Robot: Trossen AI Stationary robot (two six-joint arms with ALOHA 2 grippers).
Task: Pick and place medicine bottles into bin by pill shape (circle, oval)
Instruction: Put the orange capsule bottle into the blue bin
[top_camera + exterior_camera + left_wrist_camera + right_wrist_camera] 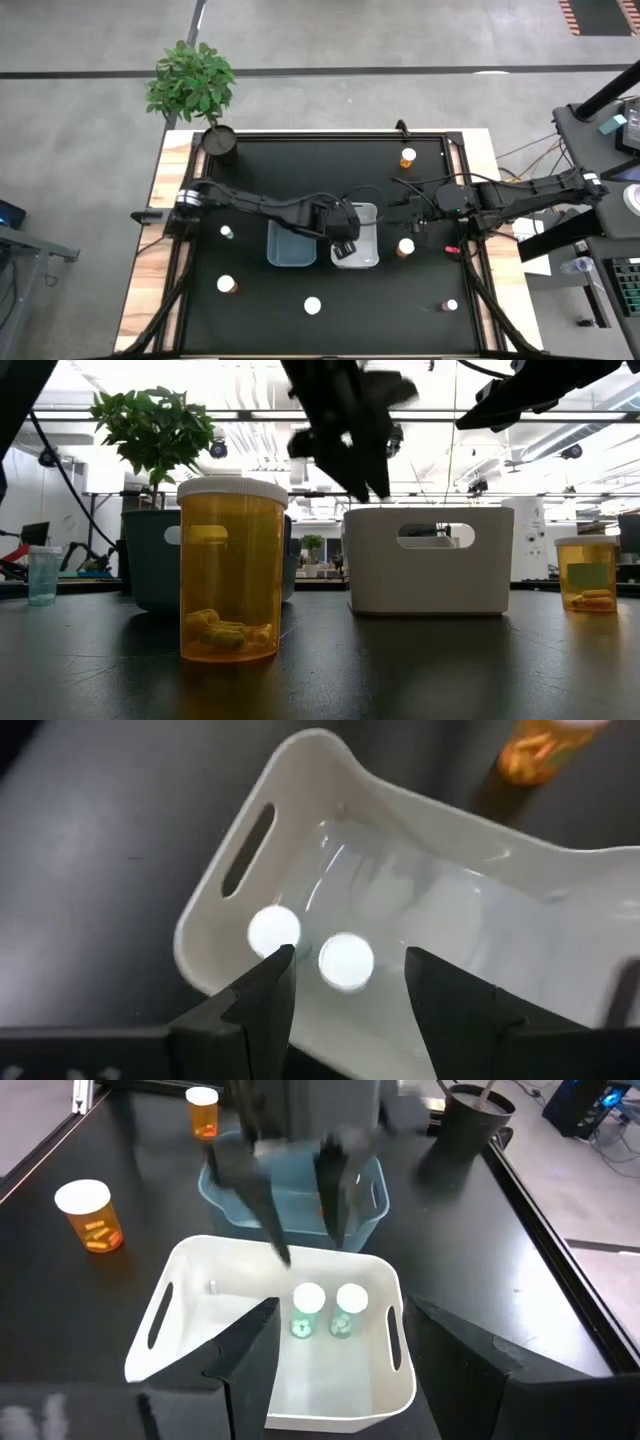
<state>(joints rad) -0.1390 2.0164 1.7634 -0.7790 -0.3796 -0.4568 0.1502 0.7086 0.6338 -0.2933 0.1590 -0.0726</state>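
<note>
Two small teal bottles with white caps (308,1310) (350,1310) stand upright on the floor of the white bin (370,262); the left wrist view shows their caps (346,960). My left gripper (350,958) hangs open and empty just above them, fingers pointing down; it also shows in the right wrist view (300,1190). My right gripper (342,1308) is open and empty, to the right of the white bin (180,1295) and above the table. Orange bottles stand on the black table (405,247) (408,157) (227,285).
A blue bin (285,250) stands right beside the white bin on its left. More bottles stand near the front edge (313,305) (450,305) and at the left (227,232). A black plant pot (220,142) stands at the far left corner. In the low view an orange bottle (230,570) stands close.
</note>
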